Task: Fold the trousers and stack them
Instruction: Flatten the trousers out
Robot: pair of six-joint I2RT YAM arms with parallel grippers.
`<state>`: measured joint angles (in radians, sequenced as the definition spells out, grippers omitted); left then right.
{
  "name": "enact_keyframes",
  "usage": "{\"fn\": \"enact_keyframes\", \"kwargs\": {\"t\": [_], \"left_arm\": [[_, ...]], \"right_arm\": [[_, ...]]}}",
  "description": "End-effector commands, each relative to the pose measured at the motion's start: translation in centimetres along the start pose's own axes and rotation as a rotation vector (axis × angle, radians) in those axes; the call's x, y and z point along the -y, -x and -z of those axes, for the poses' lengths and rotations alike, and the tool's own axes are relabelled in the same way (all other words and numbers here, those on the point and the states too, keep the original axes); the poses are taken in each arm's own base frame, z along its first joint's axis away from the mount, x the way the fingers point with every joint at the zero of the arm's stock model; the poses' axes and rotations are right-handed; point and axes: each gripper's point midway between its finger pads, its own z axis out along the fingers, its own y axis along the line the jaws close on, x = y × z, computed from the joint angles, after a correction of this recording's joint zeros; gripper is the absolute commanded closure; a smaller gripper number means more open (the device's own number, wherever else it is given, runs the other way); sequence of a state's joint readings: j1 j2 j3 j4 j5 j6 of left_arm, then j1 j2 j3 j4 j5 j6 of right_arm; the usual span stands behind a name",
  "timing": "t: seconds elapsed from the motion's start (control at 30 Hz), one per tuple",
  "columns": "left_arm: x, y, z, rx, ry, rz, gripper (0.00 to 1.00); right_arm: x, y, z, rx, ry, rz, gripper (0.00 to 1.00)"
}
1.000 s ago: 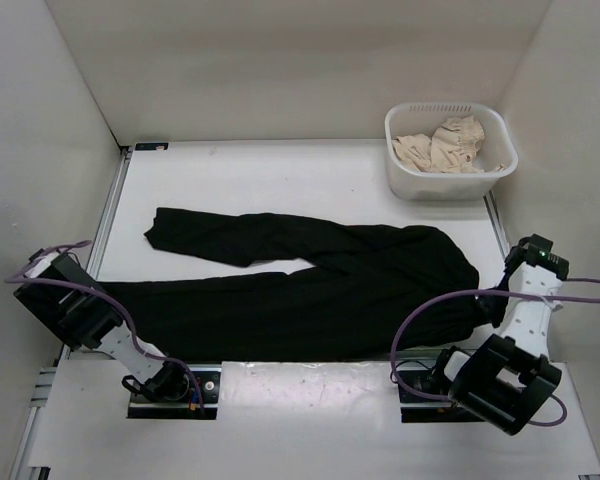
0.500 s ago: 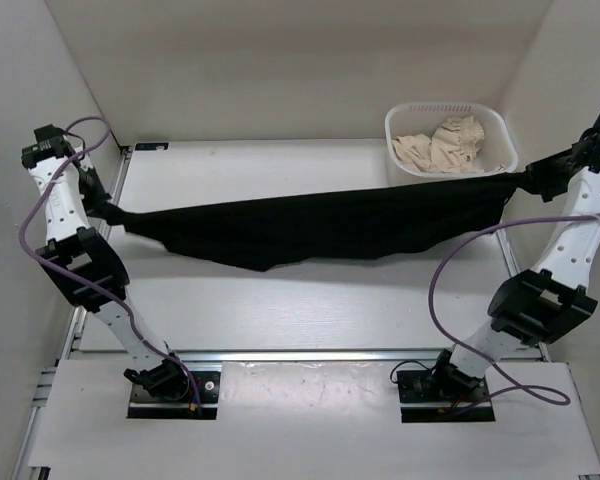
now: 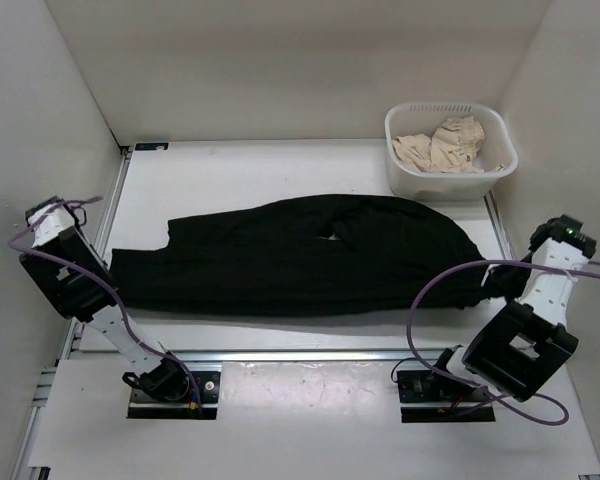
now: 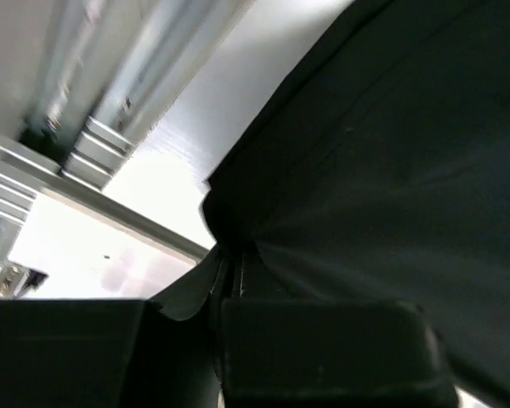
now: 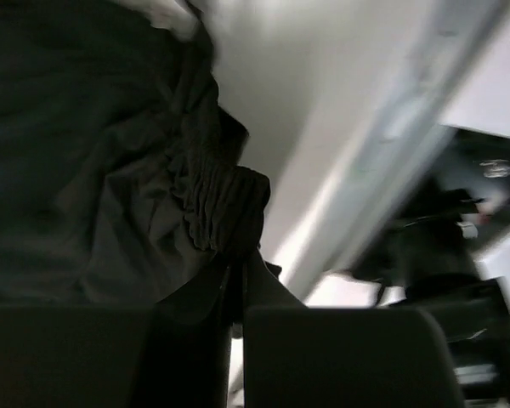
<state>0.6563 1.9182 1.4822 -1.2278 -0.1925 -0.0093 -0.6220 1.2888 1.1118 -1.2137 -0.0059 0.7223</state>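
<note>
The black trousers (image 3: 300,260) lie across the middle of the table, spread out, legs to the left and waist to the right. My left gripper (image 3: 108,272) is low at the left end of the cloth. In the left wrist view it (image 4: 231,272) is shut on a pinched corner of the trousers (image 4: 391,170). My right gripper (image 3: 492,285) is low at the right end. In the right wrist view it (image 5: 240,280) is shut on the gathered waistband of the trousers (image 5: 85,153).
A white basket (image 3: 405,175) holding beige cloth (image 3: 442,145) stands at the back right. White walls close in the table on three sides. A metal rail (image 3: 310,355) runs along the front edge, and another (image 4: 110,93) along the left side.
Half a second ago both grippers held the trousers stretched in the air towards the back. Now both arms have come down and forward, and the trousers lie on the table.
</note>
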Motion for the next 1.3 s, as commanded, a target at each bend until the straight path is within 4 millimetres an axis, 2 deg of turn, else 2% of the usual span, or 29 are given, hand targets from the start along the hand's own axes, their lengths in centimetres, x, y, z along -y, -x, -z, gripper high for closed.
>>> {"fn": "enact_keyframes", "kwargs": {"t": [0.0,0.1,0.17,0.27,0.3,0.37,0.4,0.43,0.47,0.5,0.6,0.63,0.67,0.7,0.73,0.77,0.83,0.87,0.9,0.93,0.97,1.03,1.07,1.1,1.13,1.17,1.2,1.27], "left_arm": [[-2.2,-0.4,-0.7,0.081,0.095,0.033,0.86],[-3.0,-2.3,-2.5,0.032,0.147,0.031,0.86],[-3.9,-2.4,-3.0,0.031,0.156,0.063,0.86],[-4.9,-2.8,-3.5,0.014,0.174,0.087,0.86],[-5.1,-2.8,-3.5,0.013,0.185,0.087,0.84],[-5.1,-2.8,-3.5,0.013,0.185,0.087,0.67],[-5.3,-2.8,-3.5,0.013,0.194,0.088,0.59],[-5.3,-2.8,-3.2,0.023,0.195,0.091,0.49],[-5.3,-2.8,-3.2,0.023,0.195,0.091,0.33],[-5.1,-3.0,-3.0,0.021,0.177,0.09,0.29],[-4.1,-1.6,0.0,0.099,0.107,0.092,0.14],[-3.6,0.0,1.7,0.166,0.099,0.083,0.14],[-3.2,0.6,2.9,0.2,0.083,0.075,0.12],[-2.7,1.5,4.4,0.255,0.067,0.07,0.05],[-0.9,2.1,5.4,0.282,0.015,0.032,0.03],[0.0,3.6,7.8,0.361,-0.018,0.021,0.0],[3.0,4.2,9.4,0.391,-0.109,-0.041,0.0],[6.4,4.6,10.7,0.419,-0.204,-0.11,0.0],[8.1,4.8,11.0,0.419,-0.246,-0.146,0.0],[9.7,5.0,11.0,0.412,-0.283,-0.18,0.0],[12.3,6.5,10.8,0.425,-0.309,-0.23,0.0],[14.7,7.8,10.3,0.411,-0.326,-0.274,0.0],[16.2,8.7,8.2,0.363,-0.321,-0.295,0.0],[17.9,10.0,9.2,0.403,-0.331,-0.323,0.0],[18.8,10.6,9.0,0.404,-0.333,-0.337,0.0],[20.1,11.1,7.4,0.371,-0.346,-0.353,0.0],[21.1,12.3,8.2,0.404,-0.362,-0.363,0.0],[22.4,13.0,7.8,0.406,-0.364,-0.38,0.0]], "right_arm": [[4.1,1.1,-2.7,0.094,-0.172,0.034,1.0],[5.6,1.0,-4.2,0.071,-0.21,0.008,1.0],[6.8,0.7,-5.0,0.042,-0.236,-0.02,1.0],[7.3,1.0,-5.1,0.055,-0.268,-0.018,1.0],[7.2,1.4,-5.0,0.063,-0.274,-0.018,0.97],[7.4,1.9,-4.3,0.086,-0.295,-0.017,0.83],[7.5,2.3,-4.0,0.105,-0.304,-0.016,0.55],[7.7,2.5,-3.8,0.114,-0.318,-0.015,0.41],[7.6,3.0,-3.5,0.129,-0.322,-0.015,0.34],[7.6,3.1,-3.3,0.127,-0.323,-0.003,0.28],[6.3,3.5,-2.4,0.142,-0.285,0.01,0.25],[5.4,3.5,-1.9,0.16,-0.255,0.036,0.25],[4.8,3.5,-1.5,0.169,-0.245,0.045,0.25],[3.7,4.0,-0.2,0.207,-0.211,0.061,0.25],[2.5,4.0,0.3,0.227,-0.187,0.101,0.25],[1.6,4.2,0.9,0.246,-0.165,0.107,0.25],[-1.7,4.7,2.2,0.297,-0.054,0.14,0.25],[-3.5,5.6,2.7,0.342,0.008,0.138,0.25],[-4.6,5.9,2.8,0.36,0.05,0.134,0.25],[-5.9,6.1,2.4,0.357,0.087,0.133,0.25],[-8.0,6.7,1.8,0.349,0.152,0.106,0.25],[-10.2,7.0,1.1,0.336,0.18,0.094,0.25],[-11.1,7.2,0.5,0.323,0.18,0.07,0.25],[-11.9,7.1,-1.4,0.281,0.139,0.073,0.25],[-13.8,7.3,-1.3,0.31,0.147,0.097,0.25],[-14.6,7.2,-3.1,0.287,0.105,0.093,0.25],[-15.9,6.7,-3.7,0.287,0.098,0.107,0.25],[-17.6,7.1,-5.4,0.295,0.062,0.085,0.24]]}}
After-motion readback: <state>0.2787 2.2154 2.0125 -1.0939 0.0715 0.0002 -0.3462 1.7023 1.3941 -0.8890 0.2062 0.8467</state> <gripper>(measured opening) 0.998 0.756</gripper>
